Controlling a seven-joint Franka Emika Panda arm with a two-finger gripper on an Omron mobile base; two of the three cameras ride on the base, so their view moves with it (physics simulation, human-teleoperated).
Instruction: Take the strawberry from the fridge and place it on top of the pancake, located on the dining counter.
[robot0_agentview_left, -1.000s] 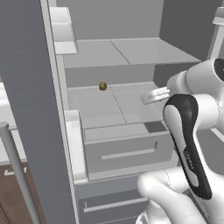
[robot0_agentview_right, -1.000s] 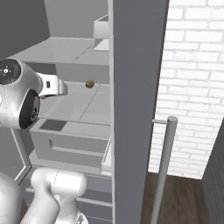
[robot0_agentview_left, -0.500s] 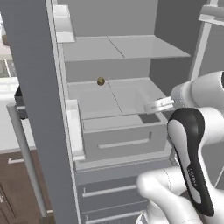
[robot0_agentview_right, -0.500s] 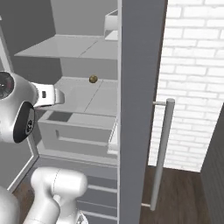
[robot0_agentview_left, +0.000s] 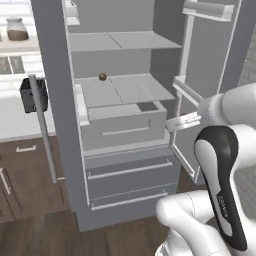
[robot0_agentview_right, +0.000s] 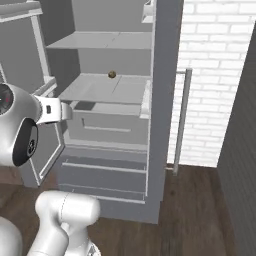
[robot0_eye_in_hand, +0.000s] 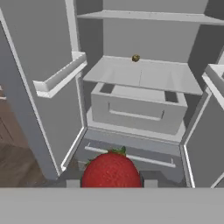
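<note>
A matte-grey French-door fridge (robot0_agentview_left: 125, 165) stands with both upper doors swung open, showing pale grey shelves and a pulled-out inner drawer (robot0_eye_in_hand: 135, 111). The gripper (robot0_eye_in_hand: 111, 181) is pinching the red strawberry (robot0_eye_in_hand: 111, 170), held out in front of the fridge, higher than its lower drawers. A small brownish-olive ball (robot0_agentview_left: 102, 76) rests at the back edge of the middle shelf (robot0_agentview_right: 107, 90), left of centre.

strawberry's (robot0_eye_in_hand: 111, 170) underside behind grey band
</note>
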